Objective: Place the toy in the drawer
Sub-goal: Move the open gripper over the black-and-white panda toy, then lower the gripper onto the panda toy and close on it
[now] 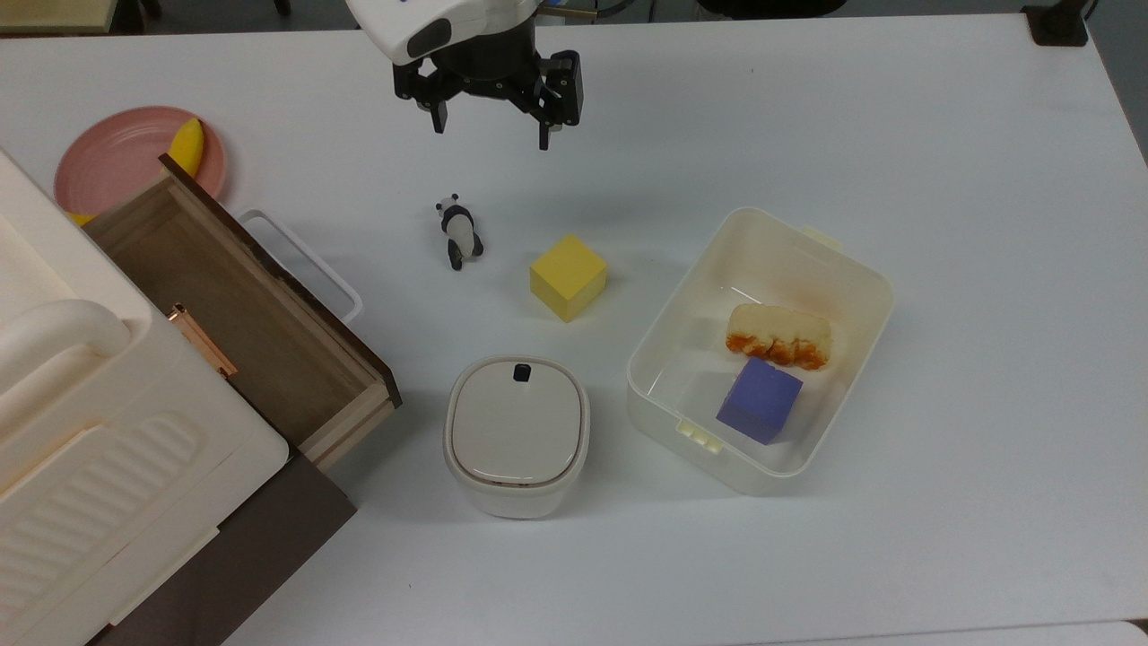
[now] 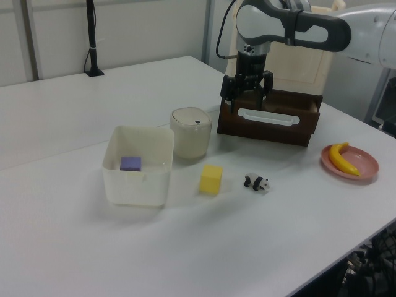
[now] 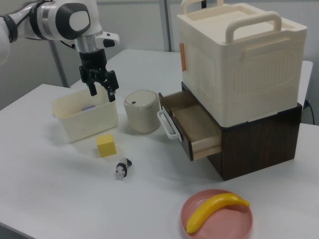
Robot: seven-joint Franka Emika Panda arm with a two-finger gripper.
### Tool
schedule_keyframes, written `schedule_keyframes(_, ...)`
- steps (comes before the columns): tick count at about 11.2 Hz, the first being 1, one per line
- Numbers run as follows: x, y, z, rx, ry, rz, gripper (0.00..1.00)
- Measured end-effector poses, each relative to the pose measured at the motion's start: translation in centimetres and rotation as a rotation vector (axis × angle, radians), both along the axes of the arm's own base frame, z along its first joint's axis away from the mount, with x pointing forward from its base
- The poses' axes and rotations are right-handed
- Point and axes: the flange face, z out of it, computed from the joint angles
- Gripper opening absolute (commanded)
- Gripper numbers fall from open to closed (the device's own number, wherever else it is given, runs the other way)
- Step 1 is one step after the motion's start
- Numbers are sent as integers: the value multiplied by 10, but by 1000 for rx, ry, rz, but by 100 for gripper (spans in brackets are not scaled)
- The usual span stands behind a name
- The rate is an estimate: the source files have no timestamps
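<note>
The tiny black-and-white panda toy [image 1: 460, 231], white-bodied with black legs and ears, lies on the smooth white table [image 1: 942, 179], just beside the matte yellow cube [image 1: 568, 277]. In the top view it sits between that cube and the open brown wooden drawer [image 1: 242, 305] with its white loop handle [image 1: 305, 260], apart from both. Beyond the toy, the black two-finger gripper [image 1: 491, 133] hangs above the tabletop, fingers spread wide and holding nothing. A glossy cream plastic tub [image 1: 834, 260] holds a purple cube [image 1: 759, 400].
</note>
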Motion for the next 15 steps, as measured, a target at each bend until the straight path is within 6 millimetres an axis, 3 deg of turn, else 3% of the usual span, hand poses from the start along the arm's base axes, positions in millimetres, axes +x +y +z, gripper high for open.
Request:
schedule_keyframes(4, -7, -9, -28, 4, 94, 122, 100)
schedule_keyframes(8, -7, -8, -27, 5, 91, 118, 100)
schedule_keyframes(11, -10, -13, -36, 21, 131, 276, 100)
schedule_keyframes(15, -18, -36, -94, 22, 202, 372, 100)
